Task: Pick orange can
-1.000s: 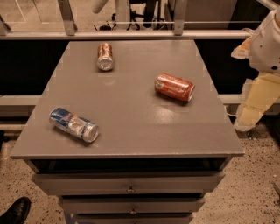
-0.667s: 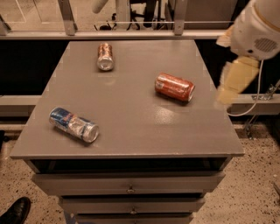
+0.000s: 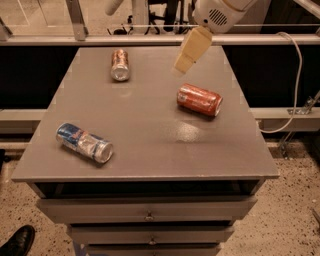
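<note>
The orange can (image 3: 120, 65) lies on its side at the back left of the grey table top (image 3: 150, 130), silver end towards the camera. It is slim and pale copper-orange with whitish patches. My gripper (image 3: 189, 52) hangs from the white arm (image 3: 220, 12) above the back middle of the table. It is to the right of the orange can, apart from it, and holds nothing that I can see.
A bigger red-orange can (image 3: 199, 99) lies on its side right of centre, just below the gripper. A blue-and-silver can (image 3: 84, 142) lies at the front left. Drawers (image 3: 147, 210) sit under the top. A rail (image 3: 150, 40) and a cable (image 3: 295, 75) run behind and to the right.
The arm and gripper have swung from beyond the table's right edge leftwards and towards the back, now over the table top. The cans have not moved.
</note>
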`<state>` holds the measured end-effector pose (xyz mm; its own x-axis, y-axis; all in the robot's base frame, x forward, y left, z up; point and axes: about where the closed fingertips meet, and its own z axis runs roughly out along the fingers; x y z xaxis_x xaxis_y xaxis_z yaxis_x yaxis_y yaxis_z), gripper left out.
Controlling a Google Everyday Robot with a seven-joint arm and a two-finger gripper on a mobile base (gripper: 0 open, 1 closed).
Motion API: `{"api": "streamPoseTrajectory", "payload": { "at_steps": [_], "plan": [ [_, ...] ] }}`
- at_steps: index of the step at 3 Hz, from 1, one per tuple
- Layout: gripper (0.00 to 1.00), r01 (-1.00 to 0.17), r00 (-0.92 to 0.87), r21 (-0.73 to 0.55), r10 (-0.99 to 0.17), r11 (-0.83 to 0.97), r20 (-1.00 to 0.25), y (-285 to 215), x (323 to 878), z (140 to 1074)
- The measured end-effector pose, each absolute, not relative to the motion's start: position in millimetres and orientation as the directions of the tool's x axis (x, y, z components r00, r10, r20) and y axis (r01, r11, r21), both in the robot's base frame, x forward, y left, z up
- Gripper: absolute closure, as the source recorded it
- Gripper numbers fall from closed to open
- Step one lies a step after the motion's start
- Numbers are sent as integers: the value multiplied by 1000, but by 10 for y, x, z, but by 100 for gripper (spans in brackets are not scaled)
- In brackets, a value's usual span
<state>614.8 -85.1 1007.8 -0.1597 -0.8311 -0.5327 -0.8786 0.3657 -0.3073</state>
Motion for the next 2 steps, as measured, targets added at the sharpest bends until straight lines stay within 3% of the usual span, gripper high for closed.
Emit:
{"api": "streamPoseTrajectory", "payload": {
  "at_steps": [2],
  "plan": [
    [0,-869,-161,-289,-781,402,-604,-653,6307,10049]
  ]
}}
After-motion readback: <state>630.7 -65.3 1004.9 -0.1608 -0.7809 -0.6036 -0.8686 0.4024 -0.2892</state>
